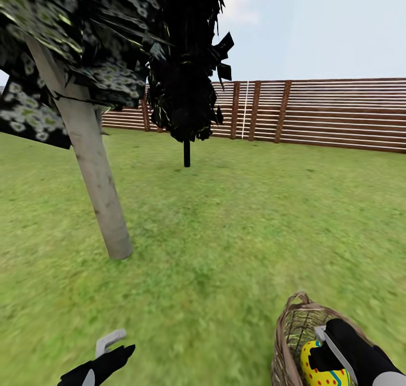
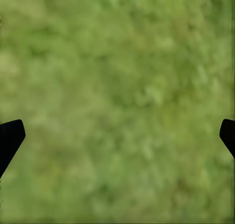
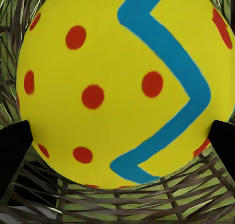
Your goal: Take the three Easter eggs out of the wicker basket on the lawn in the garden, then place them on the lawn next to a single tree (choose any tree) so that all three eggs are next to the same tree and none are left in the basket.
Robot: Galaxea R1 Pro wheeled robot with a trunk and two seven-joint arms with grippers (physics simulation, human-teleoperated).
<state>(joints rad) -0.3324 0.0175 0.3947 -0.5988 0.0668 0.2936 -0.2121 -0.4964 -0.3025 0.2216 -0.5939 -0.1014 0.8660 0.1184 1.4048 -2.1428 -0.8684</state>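
Observation:
The wicker basket (image 1: pixel 288 324) stands on the lawn (image 1: pixel 237 228) at the lower right of the head view. Inside it lies a yellow Easter egg (image 1: pixel 313 369) with red spots and a blue zigzag, large in the right wrist view (image 3: pixel 112 87) against the woven wall (image 3: pixel 147 199). My right gripper (image 1: pixel 326 353) reaches down into the basket; it is closed on the egg, with one dark fingertip against each side. Low at the left, my left gripper (image 1: pixel 115 346) hangs open (image 2: pixel 117 140) over bare grass. The other eggs are hidden. Two trees are in view.
A leaning pale trunk (image 1: pixel 96 177) with dark foliage rises from the grass at the left, about two arm lengths ahead. An all-black tree (image 1: pixel 186 149) stands farther back. A brown slatted fence (image 1: pixel 316 112) closes the yard. Open grass lies between basket and trunk.

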